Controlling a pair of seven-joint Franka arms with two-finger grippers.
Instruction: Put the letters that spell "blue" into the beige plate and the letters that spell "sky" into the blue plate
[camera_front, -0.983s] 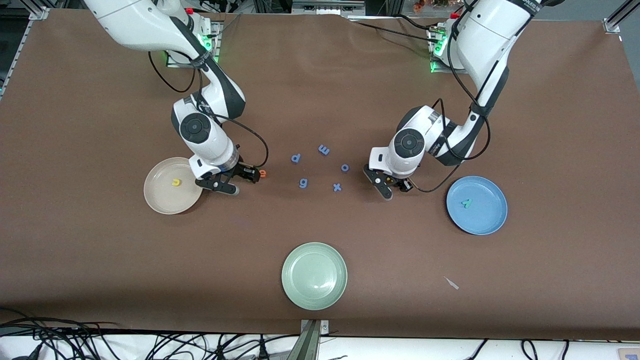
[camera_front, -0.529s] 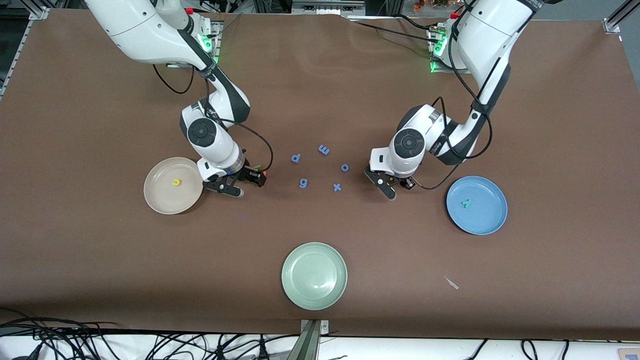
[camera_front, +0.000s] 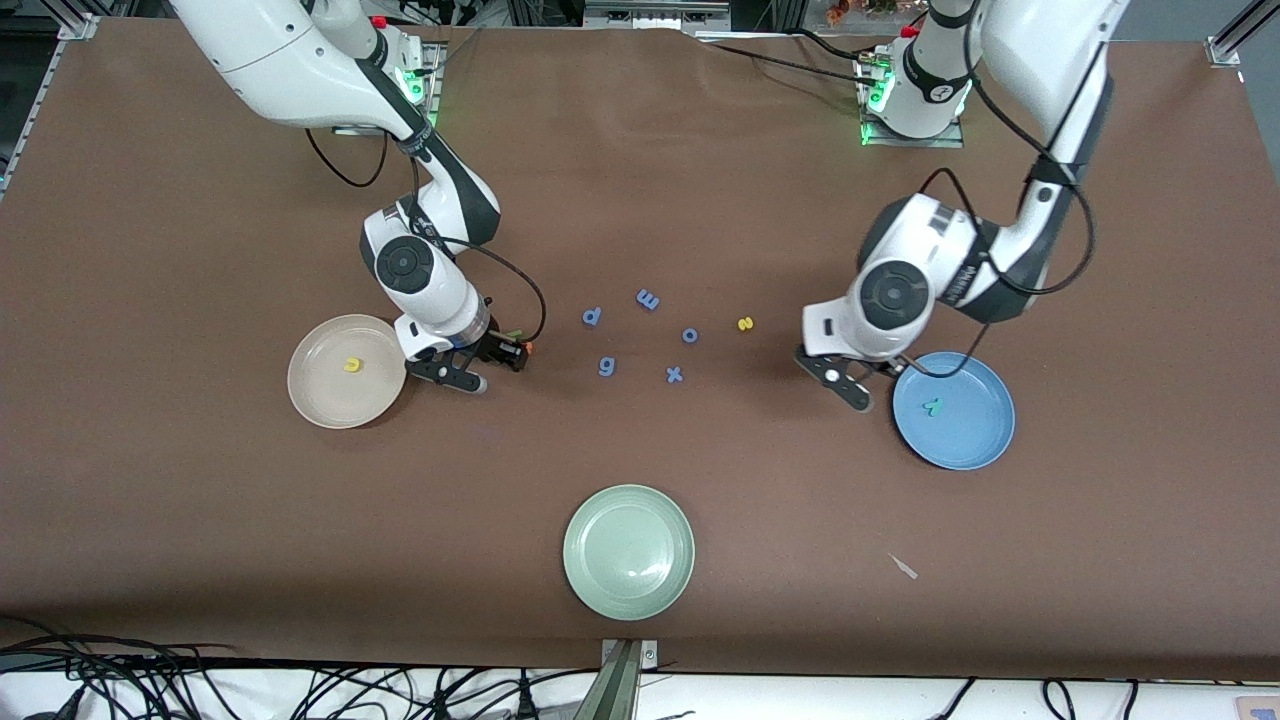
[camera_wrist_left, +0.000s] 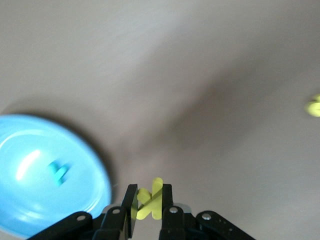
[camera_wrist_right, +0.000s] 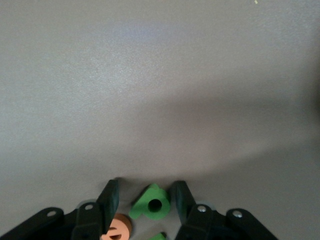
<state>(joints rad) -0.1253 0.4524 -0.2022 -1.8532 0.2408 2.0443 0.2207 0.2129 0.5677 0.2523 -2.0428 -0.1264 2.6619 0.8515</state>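
Note:
My left gripper (camera_front: 855, 392) (camera_wrist_left: 148, 192) is shut on the yellow k (camera_wrist_left: 150, 206), in the air beside the rim of the blue plate (camera_front: 975, 445) (camera_wrist_left: 30, 210). The teal y (camera_front: 932, 406) (camera_wrist_left: 59, 172) lies in that plate. The yellow s (camera_front: 744, 324) (camera_wrist_left: 314, 106) lies on the table. My right gripper (camera_front: 487, 366) (camera_wrist_right: 145, 186) is down on the table beside the beige plate (camera_front: 310, 400), open, its jaws either side of the dark green b (camera_wrist_right: 152, 202). The orange e (camera_front: 527, 348) (camera_wrist_right: 117, 230) lies next to it, and the yellow u (camera_front: 352, 365) lies in the beige plate.
Several periwinkle letters lie mid-table: p (camera_front: 592, 316), m (camera_front: 648, 298), o (camera_front: 690, 335), g (camera_front: 606, 367), x (camera_front: 675, 375). A pale green plate (camera_front: 628, 550) sits nearer the front camera. A small pale scrap (camera_front: 903, 566) lies toward the left arm's end.
The left arm has carried the yellow k from beside the periwinkle letters to the blue plate's rim, uncovering the yellow s. The right gripper shifted toward the letters and its jaws narrowed around the b.

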